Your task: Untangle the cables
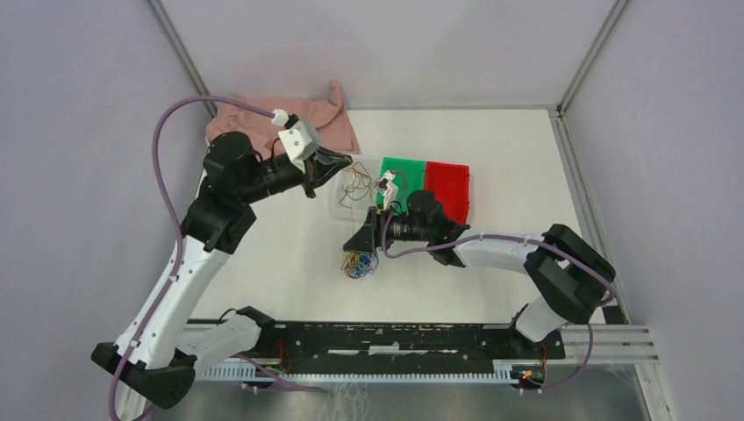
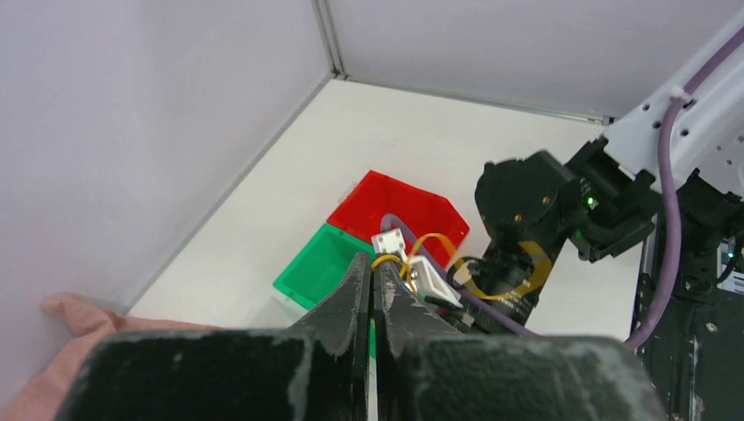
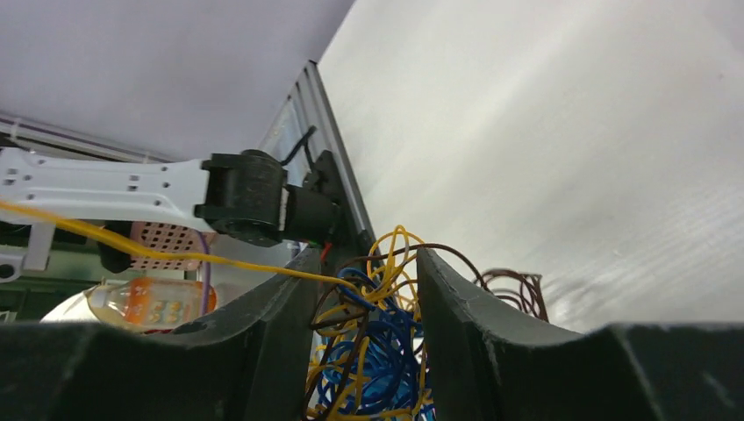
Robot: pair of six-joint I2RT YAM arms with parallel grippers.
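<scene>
The cables (image 1: 360, 265) hang as a tangle of yellow, blue and dark brown loops above the white table, left of centre. My right gripper (image 1: 358, 249) holds up this tangle. In the right wrist view its fingers (image 3: 364, 259) stand on either side of the bunch (image 3: 386, 351), pressing on it. A taut yellow strand (image 3: 132, 246) runs out of the bunch to the left. My left gripper (image 1: 349, 161) is raised behind the tangle, with yellow loops (image 1: 355, 189) hanging below it. Its jaws (image 2: 375, 261) are shut on the yellow strand (image 2: 393, 260).
A green bin (image 1: 404, 171) and a red bin (image 1: 449, 189) stand side by side behind the right gripper. A pink cloth (image 1: 263, 123) lies at the back left. A separate brown coil (image 3: 513, 289) is beside the tangle. Metal frame rails border the table.
</scene>
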